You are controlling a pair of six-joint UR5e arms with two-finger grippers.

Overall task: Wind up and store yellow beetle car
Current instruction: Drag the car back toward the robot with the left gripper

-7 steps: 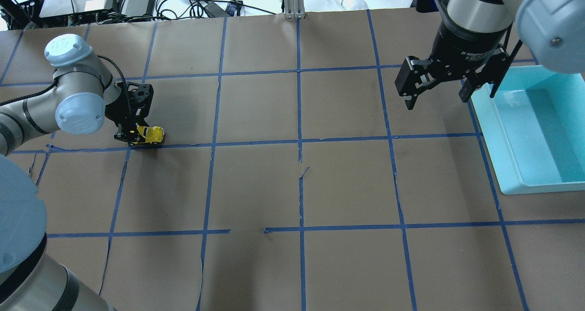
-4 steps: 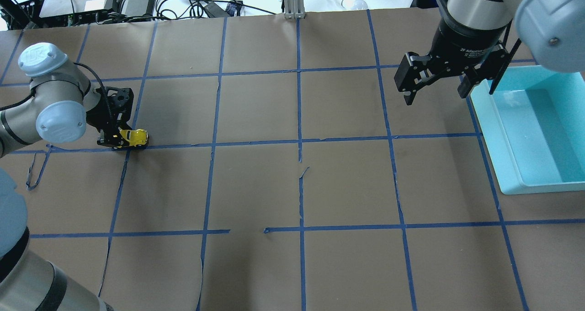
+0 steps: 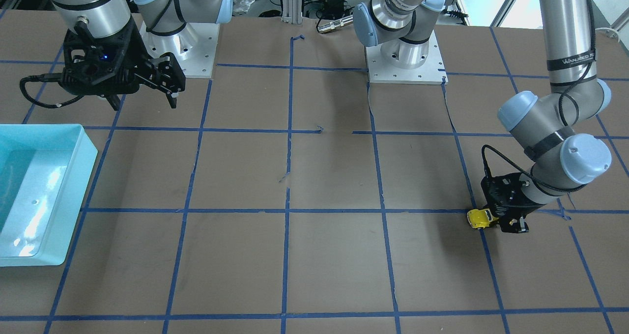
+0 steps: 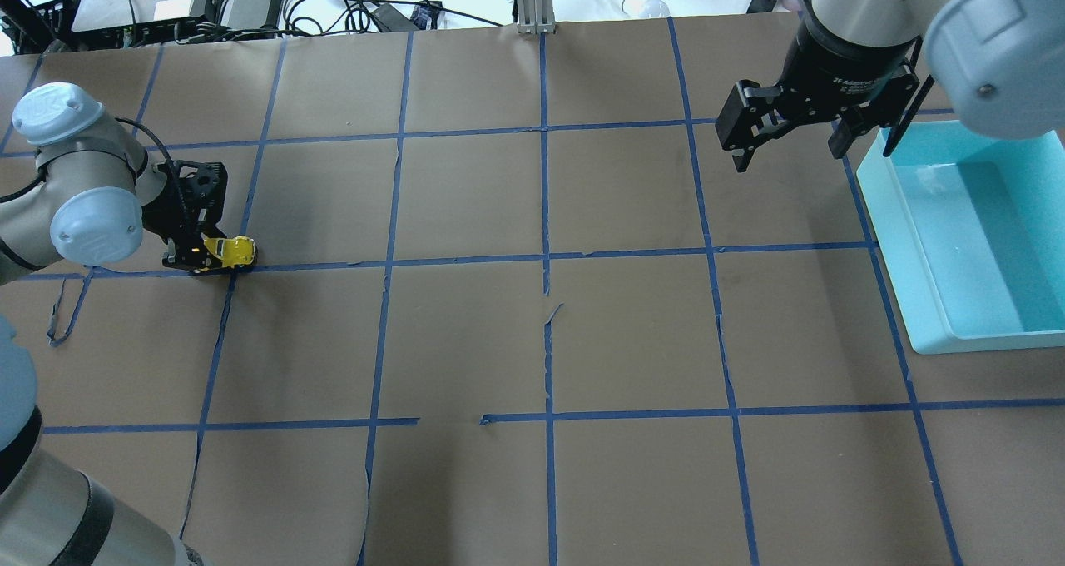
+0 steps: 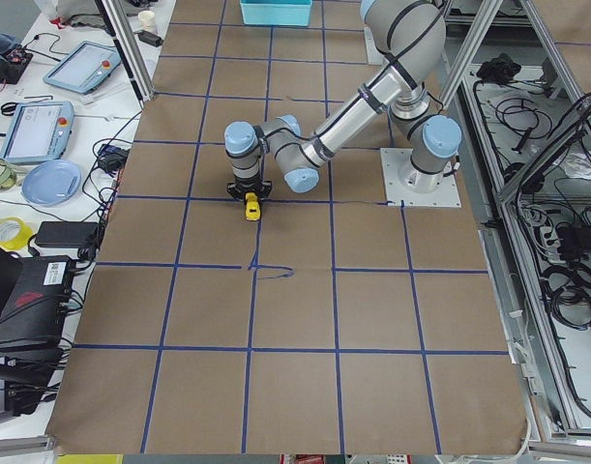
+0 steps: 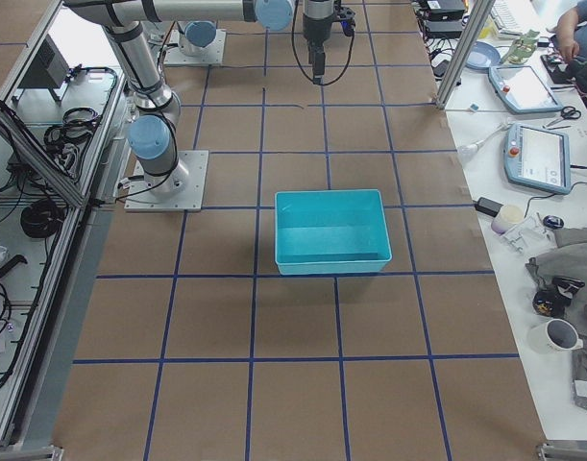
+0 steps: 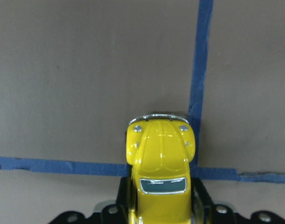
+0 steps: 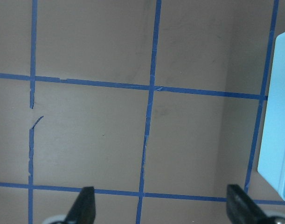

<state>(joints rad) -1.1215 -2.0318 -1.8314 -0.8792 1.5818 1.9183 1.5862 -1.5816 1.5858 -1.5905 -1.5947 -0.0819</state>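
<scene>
The yellow beetle car (image 4: pixel 235 251) sits low on the brown table at the far left, on a blue tape crossing. My left gripper (image 4: pixel 208 256) is shut on its rear half, with the nose pointing right. It also shows in the front-facing view (image 3: pixel 479 218), the left side view (image 5: pixel 251 205) and the left wrist view (image 7: pixel 160 158), hood forward between the fingers. My right gripper (image 4: pixel 786 137) hangs open and empty above the table at the back right, beside the turquoise bin (image 4: pixel 894 241); its fingertips (image 8: pixel 86 205) show wide apart in the right wrist view.
The turquoise bin (image 3: pixel 73 196) is empty and stands on the right part of the table; it also shows in the right side view (image 6: pixel 330 257). Blue tape lines grid the brown paper. Cables and devices lie beyond the far table edge (image 4: pixel 250 0).
My left gripper has dragged the yellow car leftward along the tape line. My right gripper has shifted slightly up and back, still open.
</scene>
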